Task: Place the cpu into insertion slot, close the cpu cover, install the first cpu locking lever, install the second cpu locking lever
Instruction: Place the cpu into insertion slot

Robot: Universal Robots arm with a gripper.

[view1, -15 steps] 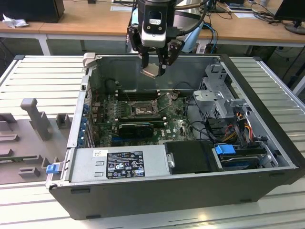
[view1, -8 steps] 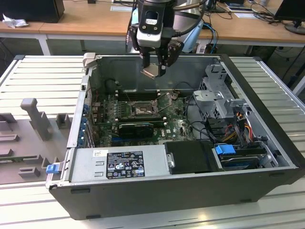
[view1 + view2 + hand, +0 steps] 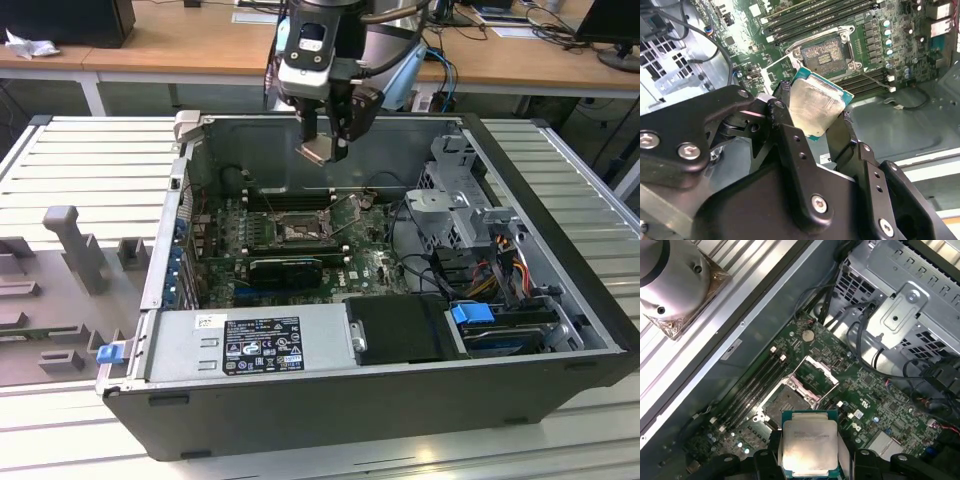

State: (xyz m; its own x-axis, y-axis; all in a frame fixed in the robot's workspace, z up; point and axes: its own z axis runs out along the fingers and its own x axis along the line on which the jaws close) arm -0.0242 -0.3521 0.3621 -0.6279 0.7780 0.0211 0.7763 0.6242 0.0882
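One step of four is in hand, by my judgement: seating the cpu (image 3: 816, 106). I have the gripper (image 3: 812, 114) clamped on two opposite edges of the chip, holding it in the air above the open computer case (image 3: 400, 405) and well apart from the insertion slot (image 3: 786, 402). The cpu cover (image 3: 816, 371) appears raised beside the slot, leaving the contacts bare. Doing this well calls for squaring the chip's edges to the socket frame, keeping it level, and setting it down without sliding, since I judge those contacts easily bent.
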